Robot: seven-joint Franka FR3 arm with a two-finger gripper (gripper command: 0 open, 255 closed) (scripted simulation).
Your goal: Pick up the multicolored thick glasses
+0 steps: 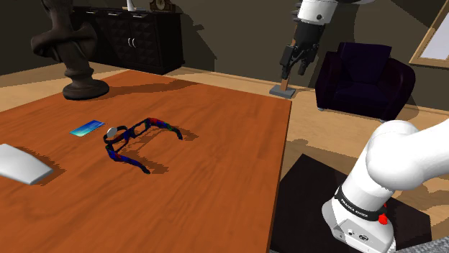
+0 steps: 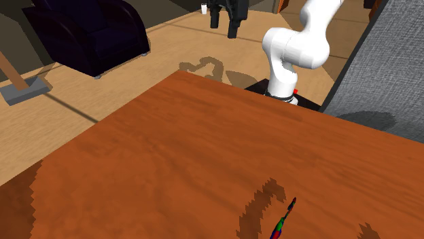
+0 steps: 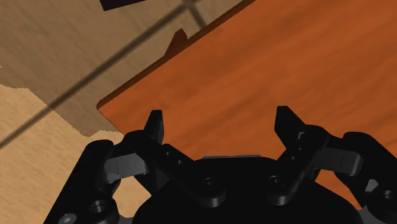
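Note:
The multicolored thick glasses [image 1: 137, 141] lie unfolded on the brown wooden table [image 1: 216, 158], with blue, red and green frames and a pale lens. One temple tip of the glasses [image 2: 283, 221] pokes in at the second exterior view's bottom edge. My black gripper [image 1: 297, 66] hangs high above the table's far corner, well away from the glasses, open with nothing between its fingers. In the wrist view the gripper [image 3: 220, 124] has its two fingers apart over the table's corner [image 3: 254, 70].
A blue card [image 1: 87, 129] lies just left of the glasses. A dark twisted sculpture [image 1: 75, 50] stands at the table's far left and a white object [image 1: 21, 164] at its near left. A dark armchair [image 1: 365, 77] and a lamp base [image 1: 283, 91] sit on the floor.

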